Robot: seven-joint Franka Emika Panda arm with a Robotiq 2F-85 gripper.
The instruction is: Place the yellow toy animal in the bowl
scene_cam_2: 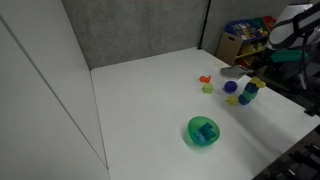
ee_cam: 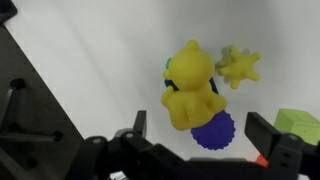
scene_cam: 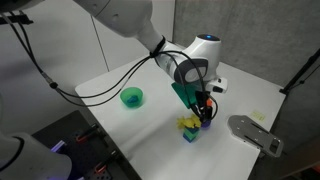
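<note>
Fingers (ee_cam: pixel 266 133) apart, the gripper (ee_cam: pixel 200 128) hovers over the bright-yellow toy animal (ee_cam: pixel 190 90), ungrasped. The round green plastic bowl (scene_cam: pixel 124 97) waits at its ten o'clock in an exterior view.

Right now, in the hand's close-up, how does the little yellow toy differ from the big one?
The little yellow toy is far smaller than the big yellow toy. The little one has stubby limbs sticking out all round; the big one is plump with a round head. The big one overlaps a purple spiky ball; the little one does not. Both are bright yellow.
</note>
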